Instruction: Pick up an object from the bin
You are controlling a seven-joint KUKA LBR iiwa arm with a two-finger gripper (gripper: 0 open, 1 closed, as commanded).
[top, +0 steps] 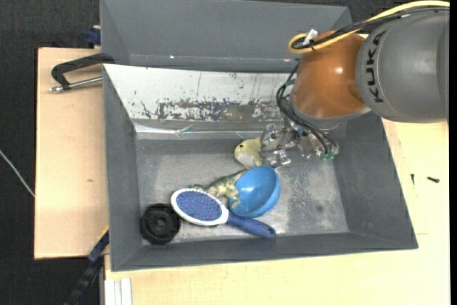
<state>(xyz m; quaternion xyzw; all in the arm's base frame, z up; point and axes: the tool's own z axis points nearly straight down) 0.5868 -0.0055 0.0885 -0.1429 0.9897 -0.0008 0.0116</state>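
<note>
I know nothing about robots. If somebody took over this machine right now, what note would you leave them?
Gripper: low at the back of the bin, beside a pale yellowish lump; grip cannot be judged.
Things: blue bowl just in front of it, oval blue-bristled brush to the bowl's left, black round piece in the front left corner.
Done: nothing lifted out.
Left: grasp one thing and raise it.

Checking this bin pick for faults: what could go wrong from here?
The pincer hangs close to a small pale yellowish lump and a round blue plastic bowl, so a grasp there might catch the bowl's rim and slip. The bowl lies against a white-rimmed oval blue brush and a pale greenish toy; lifting one could drag the others.
</note>
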